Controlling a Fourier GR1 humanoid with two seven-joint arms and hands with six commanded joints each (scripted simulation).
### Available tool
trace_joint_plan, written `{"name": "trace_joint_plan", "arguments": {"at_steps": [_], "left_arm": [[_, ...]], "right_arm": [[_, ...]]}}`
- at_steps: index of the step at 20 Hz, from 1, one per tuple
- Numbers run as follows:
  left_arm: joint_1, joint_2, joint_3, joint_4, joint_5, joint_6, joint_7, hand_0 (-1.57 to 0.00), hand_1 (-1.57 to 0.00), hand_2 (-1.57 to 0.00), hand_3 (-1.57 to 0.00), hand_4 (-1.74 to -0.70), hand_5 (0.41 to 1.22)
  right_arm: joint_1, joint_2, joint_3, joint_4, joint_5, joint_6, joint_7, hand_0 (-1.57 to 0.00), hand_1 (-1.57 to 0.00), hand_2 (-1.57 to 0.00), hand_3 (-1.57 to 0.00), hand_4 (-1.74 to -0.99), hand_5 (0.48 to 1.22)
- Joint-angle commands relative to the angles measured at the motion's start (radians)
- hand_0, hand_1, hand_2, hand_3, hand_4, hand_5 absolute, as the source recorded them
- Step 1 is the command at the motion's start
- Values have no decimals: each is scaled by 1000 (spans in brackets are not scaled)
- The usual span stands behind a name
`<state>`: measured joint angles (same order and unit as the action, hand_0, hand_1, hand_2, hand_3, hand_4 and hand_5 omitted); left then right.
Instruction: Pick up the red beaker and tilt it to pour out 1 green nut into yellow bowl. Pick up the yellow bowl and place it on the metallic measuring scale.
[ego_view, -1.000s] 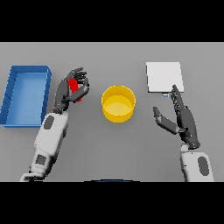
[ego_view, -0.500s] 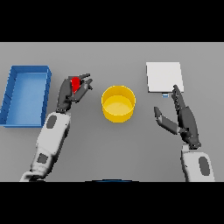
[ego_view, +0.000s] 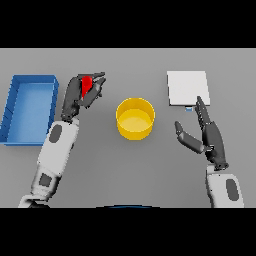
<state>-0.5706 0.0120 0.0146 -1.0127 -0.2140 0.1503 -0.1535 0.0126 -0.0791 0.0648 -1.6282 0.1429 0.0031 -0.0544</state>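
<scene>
Beaker status first: red beaker (ego_view: 86, 85) is off the table (ego_view: 100, 165), clasped in my left hand (ego_view: 80, 94), fingers and thumb curled round it. Only a narrow red strip shows between the dark fingers (ego_view: 96, 86); beaker appears tilted, top end leaning toward the table's far edge, but I can't confirm the mouth direction. Can't see any green nut from this view.

L hand w/ beaker sits between the blue bin (ego_view: 29, 107) and the yellow bowl (ego_view: 135, 118), nearer the far edge than the bowl, and apart from both. L forearm runs back toward the near left corner.

Yellow bowl stands upright approx. at table centre, touched by neither hand. Interior looks plain yellow; contents can't be made out.

Blue bin: rectangular, open top, along the left edge, long side running near-to-far.

Metallic measuring scale (ego_view: 187, 88): flat pale square plate toward the far right corner, w/ a small blue mark at its near edge. Nothing resting on it.

R hand (ego_view: 206, 134): released, fingers straight and spread, thumb out toward the bowl, holding nothing. It's right of the bowl w/ a clear gap. Fingertips overlap the scale's near edge in this view; contact can't be judged.
</scene>
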Motion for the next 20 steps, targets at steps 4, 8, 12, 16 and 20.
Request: {"name": "trace_joint_plan", "arguments": {"at_steps": [4, 8, 12, 16, 20], "left_arm": [[3, 56, -87, -81, -74, -6, 97, -1565, -1565, -1565, -1560, -1616, 1170], [-12, 91, -122, -87, -90, -15, 137, -1565, -1565, -1565, -1560, -1616, 1140], [-69, 159, -244, -91, -198, -54, 203, -1569, -1569, -1569, -1566, -1690, 1124], [-149, 239, -392, -72, -348, -113, 261, -1570, -1570, -1570, -1569, -1720, 1145], [-237, 286, -516, -31, -441, -227, 278, -1571, -1571, -1571, -1570, -1732, 1190]], "right_arm": [[18, -7, 6, -2, 2, 12, -19, 1, 1, 1, 1, -1277, 667], [10, -12, -2, -1, -2, 11, -2, 1, 1, 1, 1, -1277, 679], [22, 7, 12, -15, -7, 15, 7, 1, 1, 1, 1, -1274, 688], [19, 1, 8, -14, 9, 1, 15, 1, 1, 1, 1, -1284, 692], [13, -4, 9, -10, 19, -2, 15, 1, 1, 1, 1, -1290, 695]]}}
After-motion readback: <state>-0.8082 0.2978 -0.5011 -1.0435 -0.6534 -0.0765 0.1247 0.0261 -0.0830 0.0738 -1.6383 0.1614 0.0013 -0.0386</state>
